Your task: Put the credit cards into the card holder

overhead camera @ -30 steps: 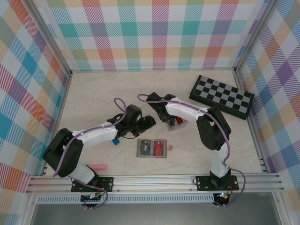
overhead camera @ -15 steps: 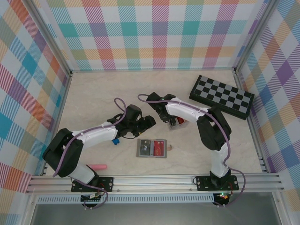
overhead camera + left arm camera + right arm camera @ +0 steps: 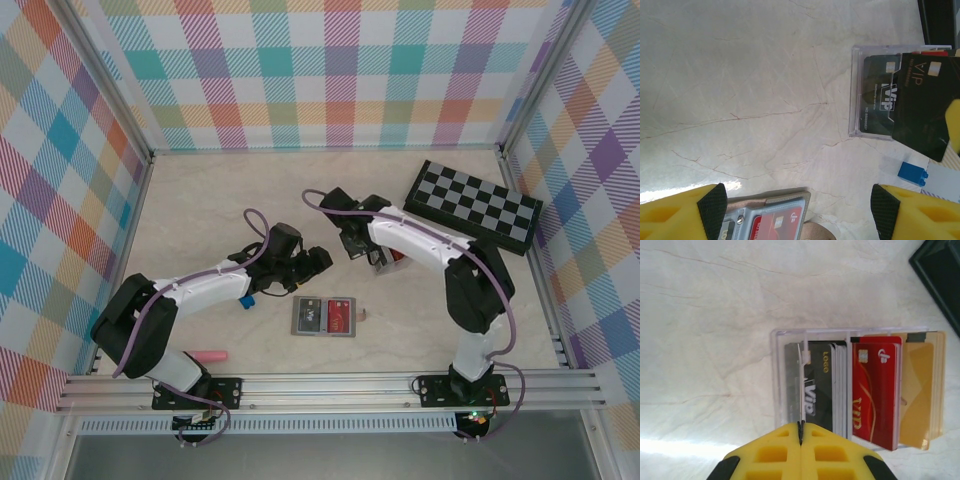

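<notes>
- We saw the right gripper [image 3: 801, 430] pinched on a tilted black credit card [image 3: 925, 100], over the clear tray [image 3: 774, 380].
- We saw the left gripper [image 3: 799, 205] spread wide above the card holder [image 3: 770, 202].

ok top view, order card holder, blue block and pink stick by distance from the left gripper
1. card holder, toward the bases from the left gripper
2. blue block, by the left forearm
3. pink stick, near the left base
</notes>
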Robot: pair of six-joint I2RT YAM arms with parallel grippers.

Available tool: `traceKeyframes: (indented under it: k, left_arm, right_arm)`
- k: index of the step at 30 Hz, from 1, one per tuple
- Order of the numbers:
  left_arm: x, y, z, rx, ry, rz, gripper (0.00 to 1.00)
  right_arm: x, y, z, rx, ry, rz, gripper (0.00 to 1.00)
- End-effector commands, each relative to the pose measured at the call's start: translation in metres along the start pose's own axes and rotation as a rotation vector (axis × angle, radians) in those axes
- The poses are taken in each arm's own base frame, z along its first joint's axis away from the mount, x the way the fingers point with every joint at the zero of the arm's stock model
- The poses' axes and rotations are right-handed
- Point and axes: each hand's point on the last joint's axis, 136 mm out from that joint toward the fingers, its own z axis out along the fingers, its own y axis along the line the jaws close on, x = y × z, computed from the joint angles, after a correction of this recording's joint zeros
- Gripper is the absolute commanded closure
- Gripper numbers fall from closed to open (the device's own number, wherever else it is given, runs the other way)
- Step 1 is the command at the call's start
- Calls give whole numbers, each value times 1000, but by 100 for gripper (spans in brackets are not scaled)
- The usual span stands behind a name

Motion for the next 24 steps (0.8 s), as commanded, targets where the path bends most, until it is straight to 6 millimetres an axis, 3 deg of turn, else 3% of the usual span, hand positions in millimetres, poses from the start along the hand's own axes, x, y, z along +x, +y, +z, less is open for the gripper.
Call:
traceKeyframes:
  k: [1, 5, 9, 13, 16, 24]
  left_arm:
    - [-7, -14, -15, 63, -14, 17, 22]
    - [-14, -37, -30, 204, -16, 24, 22]
    - [-23, -74, -49, 436, 11, 16, 22]
    - [-20, -104, -64, 578, 62, 68, 23]
    - [-16, -113, -69, 624, 91, 88, 24]
    - [-14, -114, -66, 624, 116, 84, 29]
  right_arm:
    - [2, 6, -36, -170, -39, 116, 98]
    - [-2, 13, -73, -428, -116, 283, 98]
    - [-5, 20, -104, -796, -162, 490, 97]
    - [-5, 22, -119, -991, -172, 585, 97]
    - [-8, 22, -126, -1089, -175, 611, 97]
    - [-14, 27, -130, -1215, -159, 630, 97]
